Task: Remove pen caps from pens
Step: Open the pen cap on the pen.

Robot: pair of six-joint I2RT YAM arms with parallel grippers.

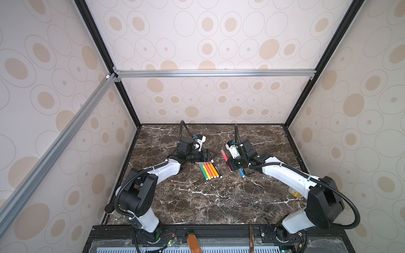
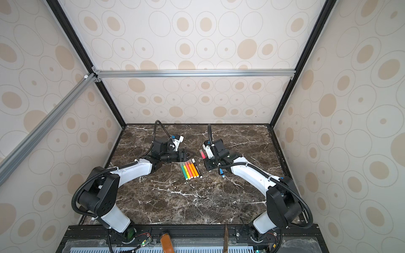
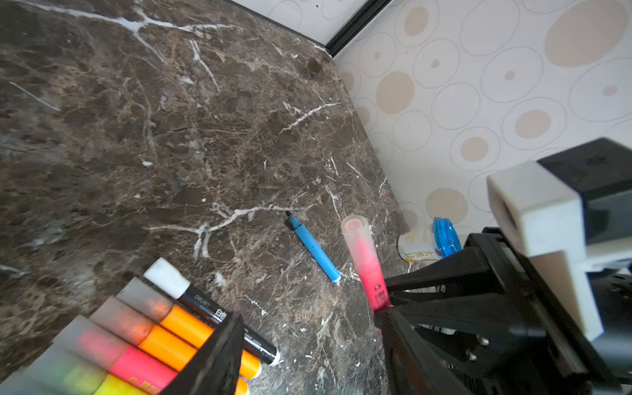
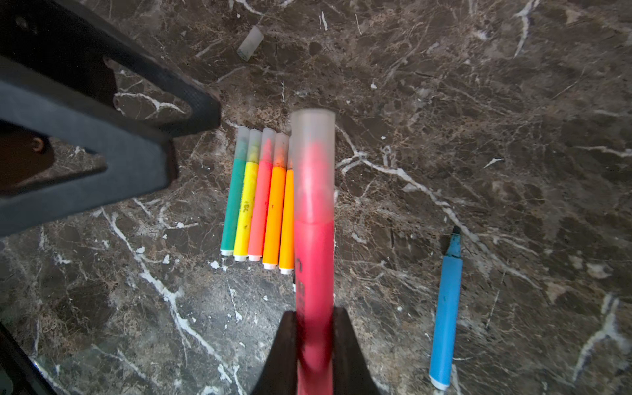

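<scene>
One pink pen (image 4: 314, 260), cap (image 4: 313, 164) on, clamped in the right tool (image 4: 314, 316) above the tabletop (image 4: 478, 102). Left tool (image 1: 210, 154) parted, empty, close by. One blue pen (image 4: 446, 307) bared — loose cap (image 4: 250, 42) beyond the row. Six capped pens (image 4: 260, 198) side by side — seven caps left.

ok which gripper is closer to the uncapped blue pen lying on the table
Right. The right gripper, holding the pink pen, hangs close by the blue pen; the left gripper is farther off, by the cap ends of the pen row.
</scene>
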